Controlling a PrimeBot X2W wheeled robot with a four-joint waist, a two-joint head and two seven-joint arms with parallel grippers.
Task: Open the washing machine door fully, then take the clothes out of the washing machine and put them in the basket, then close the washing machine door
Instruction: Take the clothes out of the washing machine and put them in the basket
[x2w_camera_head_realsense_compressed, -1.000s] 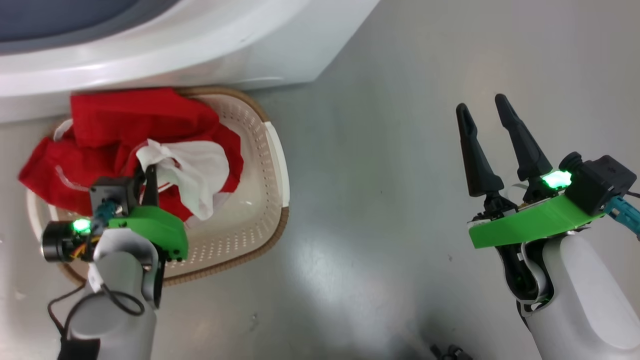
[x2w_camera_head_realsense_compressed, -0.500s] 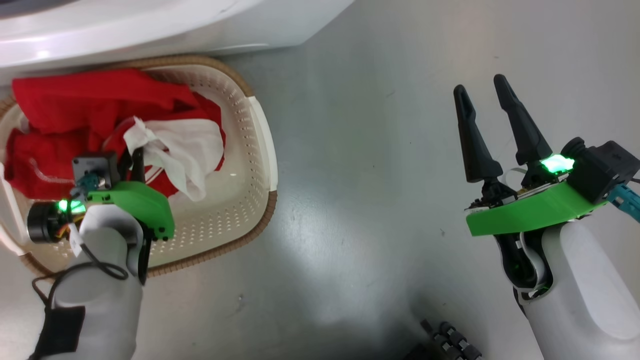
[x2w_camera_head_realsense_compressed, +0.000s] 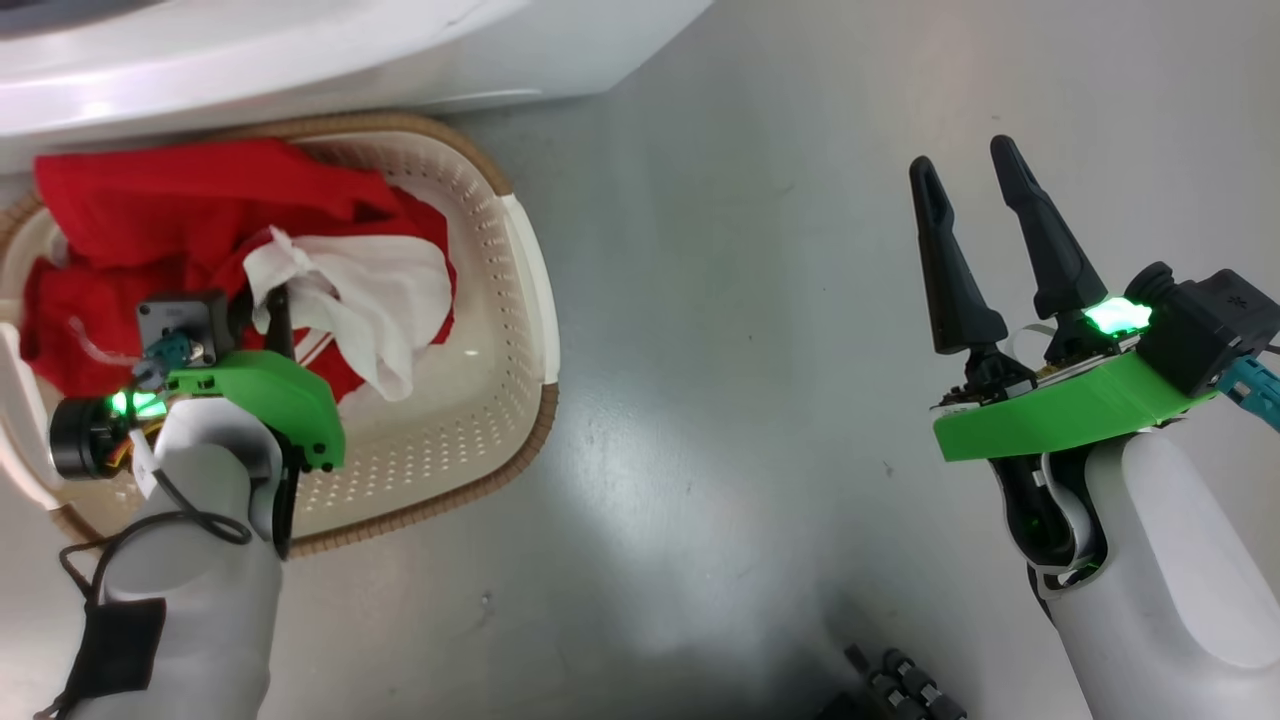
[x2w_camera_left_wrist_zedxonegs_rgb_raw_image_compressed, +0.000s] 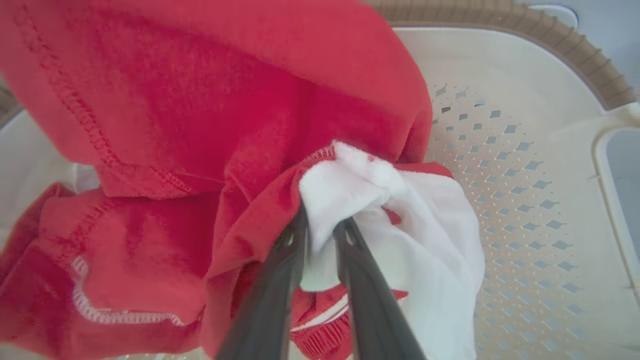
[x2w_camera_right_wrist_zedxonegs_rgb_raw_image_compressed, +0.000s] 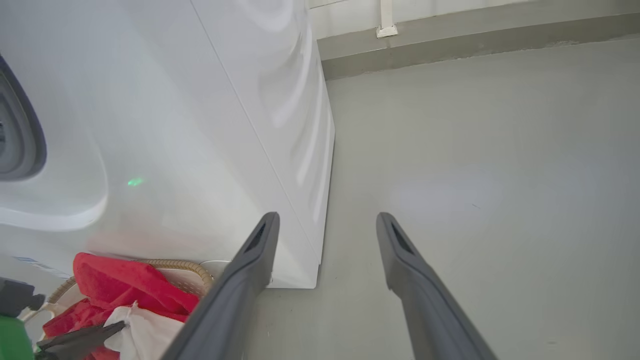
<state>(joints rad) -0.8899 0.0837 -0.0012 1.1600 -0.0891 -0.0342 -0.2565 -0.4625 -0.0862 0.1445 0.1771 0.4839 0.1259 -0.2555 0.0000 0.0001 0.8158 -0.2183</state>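
The red clothes (x2w_camera_head_realsense_compressed: 190, 215) with white parts lie heaped in the cream basket (x2w_camera_head_realsense_compressed: 455, 440) on the floor, in front of the white washing machine (x2w_camera_head_realsense_compressed: 300, 50). My left gripper (x2w_camera_head_realsense_compressed: 272, 300) hangs over the basket, opening around a white fold of the clothes (x2w_camera_left_wrist_zedxonegs_rgb_raw_image_compressed: 380, 200), and its fingers (x2w_camera_left_wrist_zedxonegs_rgb_raw_image_compressed: 280, 280) loosen on that fold. My right gripper (x2w_camera_head_realsense_compressed: 962, 158) stands open over bare floor, far right of the basket, holding nothing. In the right wrist view the right gripper (x2w_camera_right_wrist_zedxonegs_rgb_raw_image_compressed: 327, 217) points at the washing machine (x2w_camera_right_wrist_zedxonegs_rgb_raw_image_compressed: 200, 125), with the basket (x2w_camera_right_wrist_zedxonegs_rgb_raw_image_compressed: 185, 266) at the lower left. The washing machine door shows in part at the left edge of that view.
Grey floor (x2w_camera_head_realsense_compressed: 720, 350) stretches between the basket and my right arm. A wall base (x2w_camera_right_wrist_zedxonegs_rgb_raw_image_compressed: 475, 45) runs behind the machine. A dark ribbed object (x2w_camera_head_realsense_compressed: 895, 685) sits at the bottom edge of the head view. The basket's rim almost touches the machine's front.
The head camera tilted, so the machine and basket slid up and left in the picture. My left gripper was shut and is now opening on the white fold over the basket. The right gripper stays open, slightly lower.
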